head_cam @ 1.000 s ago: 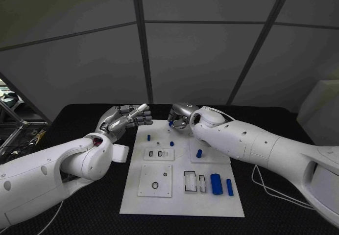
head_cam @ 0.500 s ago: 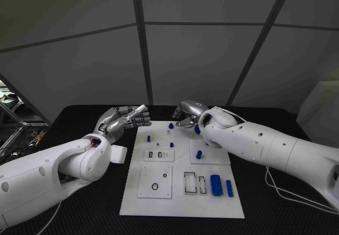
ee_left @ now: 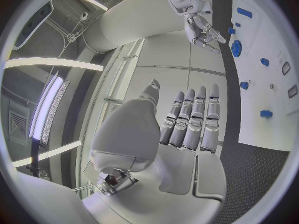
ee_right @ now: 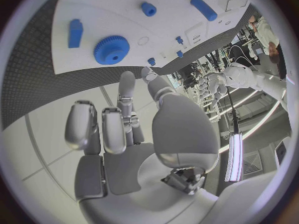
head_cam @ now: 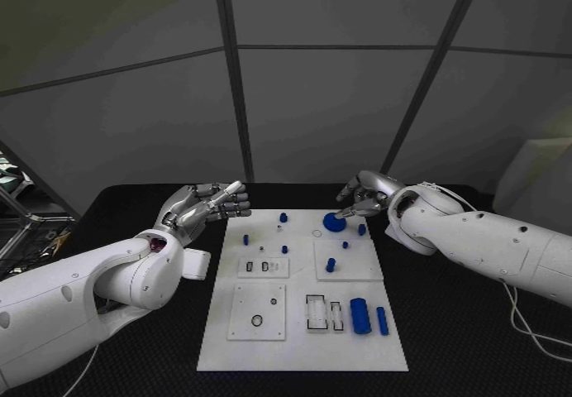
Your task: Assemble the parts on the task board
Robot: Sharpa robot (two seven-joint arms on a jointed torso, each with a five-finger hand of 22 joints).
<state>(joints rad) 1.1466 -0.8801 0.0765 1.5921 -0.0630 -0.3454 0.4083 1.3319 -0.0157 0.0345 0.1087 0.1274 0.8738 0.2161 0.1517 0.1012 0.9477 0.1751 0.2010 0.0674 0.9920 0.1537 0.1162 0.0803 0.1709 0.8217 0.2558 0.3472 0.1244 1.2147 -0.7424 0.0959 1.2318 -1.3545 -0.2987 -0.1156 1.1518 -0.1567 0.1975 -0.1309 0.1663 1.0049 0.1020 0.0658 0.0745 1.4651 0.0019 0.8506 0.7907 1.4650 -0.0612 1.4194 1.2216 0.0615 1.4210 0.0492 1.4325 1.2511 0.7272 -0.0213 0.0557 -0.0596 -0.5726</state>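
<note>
Board lies flat mid-table, long side running away from the robot.

Left hand raised off the table beside the board's far left corner. Fingers straight and side by side, thumb apart. Nothing in it, touching nothing.

Right hand hangs above the table just past the board's far right corner. Fingers loosely spread, palm bare, holding nothing. It sits near the gear but clear of it.

Gear: round, toothed, blue, flat on the board's far end toward the right. The right wrist view shows it whole, with a short blue block just beside it, apart.

Other blue parts on the board:
- small peg near the far edge, left of the gear
- two more small pegs lower on the left side
- peg standing on the raised square plate at right centre
- thick cylinder and a thinner bar lying side by side near the near right edge, apart from each other

Near the cylinder, two black-outlined slots. On the left, a square plate with a black ring.
</note>
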